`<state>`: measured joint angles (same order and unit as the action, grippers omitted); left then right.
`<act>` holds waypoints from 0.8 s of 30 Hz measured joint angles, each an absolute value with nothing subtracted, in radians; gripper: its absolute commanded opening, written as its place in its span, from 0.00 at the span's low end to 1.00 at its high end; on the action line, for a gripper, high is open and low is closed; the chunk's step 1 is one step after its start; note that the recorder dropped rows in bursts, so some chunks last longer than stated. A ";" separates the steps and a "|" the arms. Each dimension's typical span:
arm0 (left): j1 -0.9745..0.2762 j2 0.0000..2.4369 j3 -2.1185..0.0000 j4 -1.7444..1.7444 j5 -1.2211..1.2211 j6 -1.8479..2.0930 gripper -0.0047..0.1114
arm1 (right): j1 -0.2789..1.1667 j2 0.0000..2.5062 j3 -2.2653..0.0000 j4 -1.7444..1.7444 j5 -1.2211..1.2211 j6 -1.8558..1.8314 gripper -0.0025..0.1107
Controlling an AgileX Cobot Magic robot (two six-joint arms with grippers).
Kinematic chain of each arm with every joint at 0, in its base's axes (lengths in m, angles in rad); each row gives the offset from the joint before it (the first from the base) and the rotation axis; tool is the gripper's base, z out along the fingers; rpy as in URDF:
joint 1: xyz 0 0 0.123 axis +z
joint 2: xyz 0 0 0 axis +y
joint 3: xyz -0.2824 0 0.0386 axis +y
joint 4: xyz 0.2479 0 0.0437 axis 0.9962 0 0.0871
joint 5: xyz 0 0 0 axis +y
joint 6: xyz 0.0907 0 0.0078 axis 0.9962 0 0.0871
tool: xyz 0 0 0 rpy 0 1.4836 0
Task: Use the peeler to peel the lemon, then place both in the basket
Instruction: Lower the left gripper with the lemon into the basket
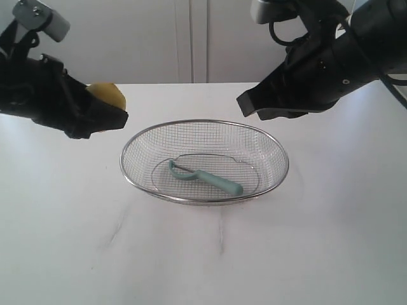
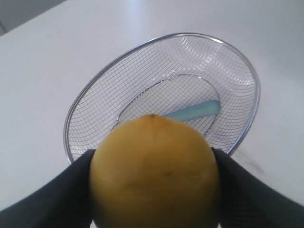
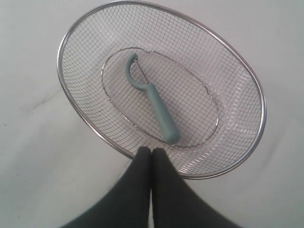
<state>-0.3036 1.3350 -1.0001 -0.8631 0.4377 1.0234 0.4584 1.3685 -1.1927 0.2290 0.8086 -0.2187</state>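
While the left gripper (image 1: 113, 109) is pinching the lemon (image 2: 154, 175), the basket (image 1: 203, 122) is sitting below and just to its right, with the right gripper (image 3: 151, 154) hanging pressed together.

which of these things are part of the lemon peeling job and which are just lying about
Job:
basket, on the table
peeler, lying in it
lemon, held by the left gripper

Just there:
the table itself
cabinet doors behind
no other loose items seen
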 measured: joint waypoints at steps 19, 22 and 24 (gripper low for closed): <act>-0.499 1.840 -1.367 -0.376 0.353 0.667 0.04 | 0.458 1.368 -1.193 0.231 0.798 -0.219 0.02; -0.503 1.885 -1.369 -0.371 0.289 0.665 0.04 | 0.458 1.368 -1.193 0.231 0.798 -0.219 0.02; -0.503 1.909 -1.369 -0.370 0.253 0.665 0.04 | 0.458 1.368 -1.193 0.231 0.798 -0.219 0.02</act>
<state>-0.5033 1.9088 -1.3690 -0.3696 0.2535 0.6650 0.4584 1.3685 -1.1927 0.2305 0.7977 -0.2187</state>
